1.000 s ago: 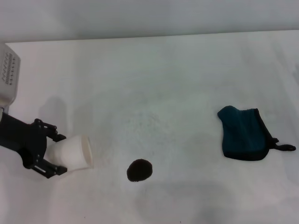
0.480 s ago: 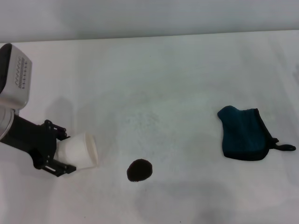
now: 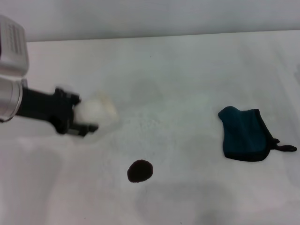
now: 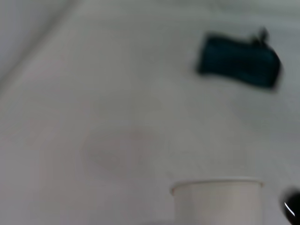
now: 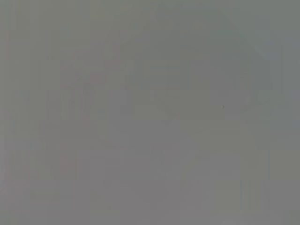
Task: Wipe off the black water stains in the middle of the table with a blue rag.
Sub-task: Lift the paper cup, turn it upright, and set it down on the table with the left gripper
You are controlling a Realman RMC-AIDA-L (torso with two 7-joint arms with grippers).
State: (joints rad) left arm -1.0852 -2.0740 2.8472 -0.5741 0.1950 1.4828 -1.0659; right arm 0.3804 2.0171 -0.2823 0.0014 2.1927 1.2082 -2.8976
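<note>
A small round black stain [image 3: 140,171] lies on the white table [image 3: 178,75], front of centre. The blue rag [image 3: 244,133] lies crumpled at the right, apart from the stain; it also shows in the left wrist view [image 4: 238,61]. My left gripper [image 3: 84,116] is shut on a white cup [image 3: 97,111] and holds it in the air at the left, behind and left of the stain. The cup's rim shows in the left wrist view [image 4: 216,201]. My right gripper is out of view; its wrist view shows only plain grey.
The table's far edge [image 3: 154,36] runs across the back, with a grey wall behind it. A black loop tag [image 3: 285,148] sticks out from the rag toward the table's right edge.
My left gripper has lifted the white cup and carried it back and to the right, away from the table's front left. The stain and the rag have not moved.
</note>
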